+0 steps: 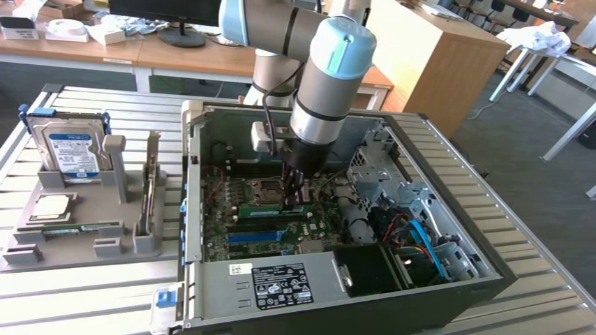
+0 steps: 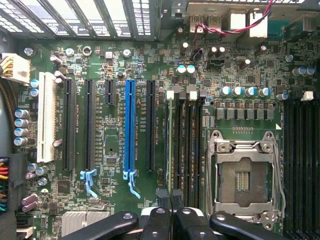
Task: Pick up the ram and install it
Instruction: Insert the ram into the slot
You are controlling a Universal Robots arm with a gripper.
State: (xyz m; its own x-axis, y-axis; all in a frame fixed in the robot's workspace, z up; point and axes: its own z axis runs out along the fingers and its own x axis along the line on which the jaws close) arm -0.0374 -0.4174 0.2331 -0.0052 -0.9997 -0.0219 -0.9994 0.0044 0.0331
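Ram (image 1: 270, 209) (image 2: 170, 145) stands on edge in a memory slot of the motherboard, just beside the open processor socket (image 1: 265, 188) (image 2: 245, 175). The gripper (image 1: 296, 199) (image 2: 170, 197) reaches straight down into the open computer case (image 1: 192, 209), and its jaws are drawn close on the stick's thin upper edge near one end.

More dark memory slots lie between the ram and the socket. On the ram's other side are black expansion slots, a blue slot (image 1: 253, 236) (image 2: 130, 125) and a white slot (image 2: 46, 117). Red and blue cables and the drive cage (image 1: 396, 188) crowd the case toward the exterior view's right, and a labelled power supply (image 1: 279, 283) fills its near end.

At the exterior view's left, a grey tray (image 1: 84, 251) holds a blue-labelled hard drive (image 1: 70, 150) upright and a square silver processor chip (image 1: 51, 206) lying flat.

Case and tray rest on a slatted metal bench (image 1: 531, 237). Behind it are wooden desks (image 1: 447, 42), a monitor foot (image 1: 181, 35) and grey floor (image 1: 521, 125).
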